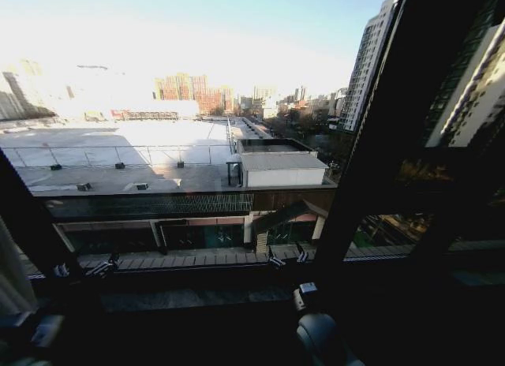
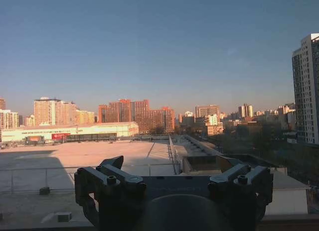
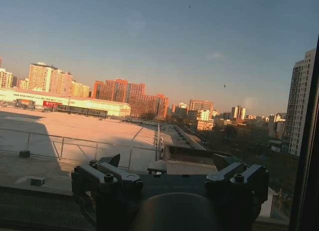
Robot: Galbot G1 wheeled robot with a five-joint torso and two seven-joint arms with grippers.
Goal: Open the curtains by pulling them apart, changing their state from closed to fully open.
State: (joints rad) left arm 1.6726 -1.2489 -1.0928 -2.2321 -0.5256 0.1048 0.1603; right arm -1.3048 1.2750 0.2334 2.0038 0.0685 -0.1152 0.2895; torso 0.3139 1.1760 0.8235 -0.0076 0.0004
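- One strip of pale curtain [image 1: 11, 275] hangs at the far left edge of the head view, beside a slanting black frame bar [image 1: 28, 216]; the glass to its right is uncovered.
- Through that glass lie a flat sunlit rooftop [image 1: 118, 149], a small rooftop hut [image 1: 282, 167] and orange-lit blocks [image 1: 189, 88] on the skyline.
- Left gripper [image 2: 173, 183], seen from its own wrist, points at the window with its fingers spread wide and nothing between them; it touches no fabric.
- Right gripper [image 3: 169, 181], seen from its own wrist, likewise faces the glass, fingers spread wide apart and holding nothing.
- Low in the head view, right of centre, a dark rounded part of the robot [image 1: 319, 334] sits in shadow below the sill.
- A broad black frame bar [image 1: 394, 129] slants across the right of the head view, with a tall pale tower [image 1: 364, 62] just left of it.
- The same bar edges the right wrist view [image 3: 306, 156].
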